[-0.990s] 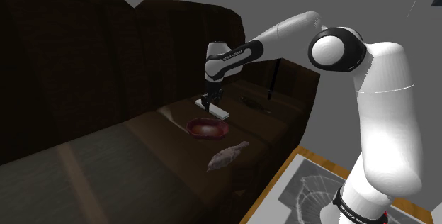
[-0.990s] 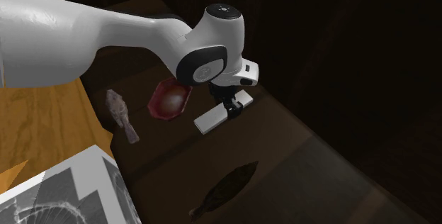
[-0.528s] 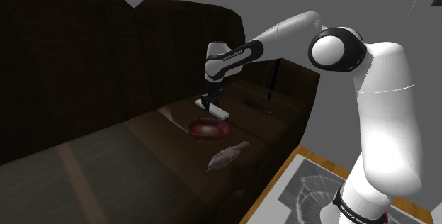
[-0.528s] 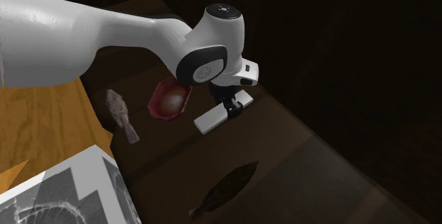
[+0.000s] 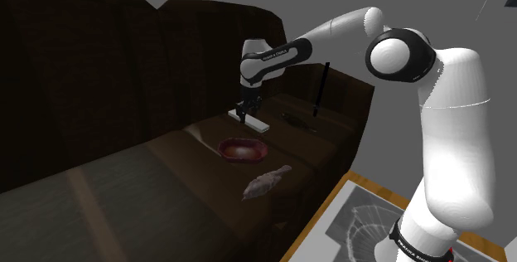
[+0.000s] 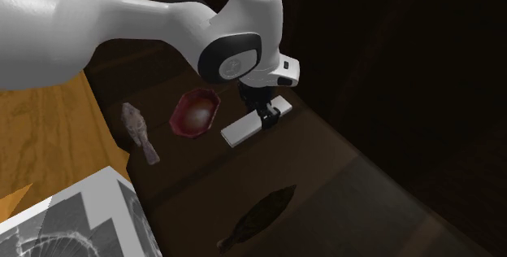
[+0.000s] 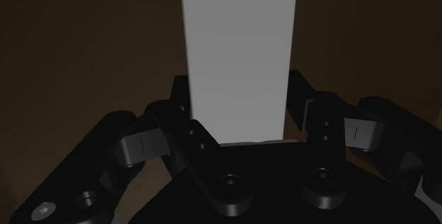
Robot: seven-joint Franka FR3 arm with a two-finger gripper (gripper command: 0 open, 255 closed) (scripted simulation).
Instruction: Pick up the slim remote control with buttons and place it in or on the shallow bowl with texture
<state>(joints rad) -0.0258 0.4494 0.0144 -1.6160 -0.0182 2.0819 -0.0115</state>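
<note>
The remote (image 6: 242,129) is seen as a plain white slab, slim and flat, with no buttons drawn on its face, lying over the dark couch seat (image 5: 157,173) just beyond the bowl (image 6: 195,112). Whether it is raised clear of the cushion cannot be told. It is clamped by the gripper (image 7: 237,105): in the wrist view the black fingers (image 7: 300,91) are pressed against its two long edges, with the slab running away from the palm. It is judged to be light and stiff, with smooth sides that could slide under a loose pinch. The hold is taken close to one end, so most of the length overhangs. A pivot or droop between the pads is therefore to be watched for, and a grasp nearer the middle would be steadier. The bowl, reddish and shallow with a faceted rim, is set near the remote's free end, so only a short carry is called for. Since the slab looks longer than the bowl's hollow, it will likely be rested across the rim. Further out, a grey, rough-looking figure (image 5: 266,182) is lying near the seat's front edge, and a dark leaf-shaped object (image 6: 258,217) is placed well apart on the other side. Neither is set between remote and bowl, so the way is judged open.
</note>
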